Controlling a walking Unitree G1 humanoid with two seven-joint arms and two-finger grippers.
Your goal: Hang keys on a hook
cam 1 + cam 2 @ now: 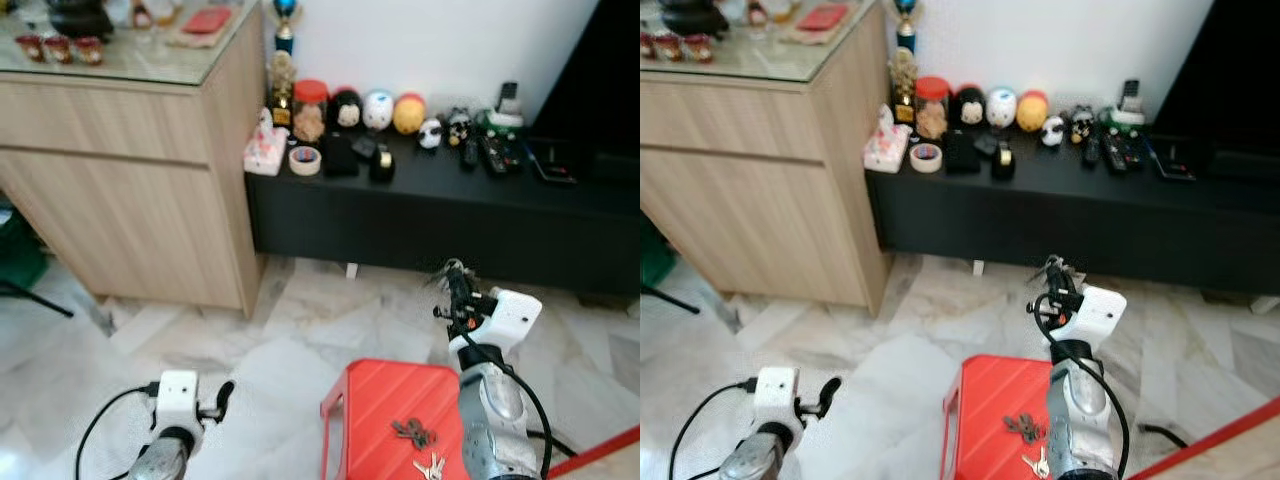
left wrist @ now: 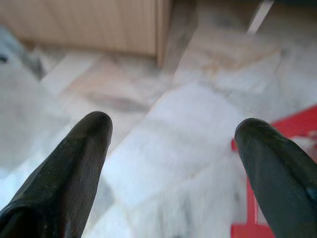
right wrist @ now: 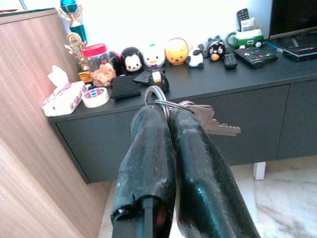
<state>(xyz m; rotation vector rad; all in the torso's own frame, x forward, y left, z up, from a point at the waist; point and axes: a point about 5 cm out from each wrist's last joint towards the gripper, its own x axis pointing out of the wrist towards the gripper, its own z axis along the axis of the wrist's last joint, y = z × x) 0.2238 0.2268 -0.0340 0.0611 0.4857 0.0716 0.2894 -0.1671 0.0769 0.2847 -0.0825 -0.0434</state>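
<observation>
While the left gripper [image 1: 222, 398] hangs low over the marble floor [image 1: 250, 350] with its fingers spread apart, the right gripper [image 3: 168, 111] is raised beyond the red stool [image 1: 385, 400], pinched together on a ring of keys [image 3: 198, 116]; more keys [image 1: 420, 445] lie on that stool.
</observation>
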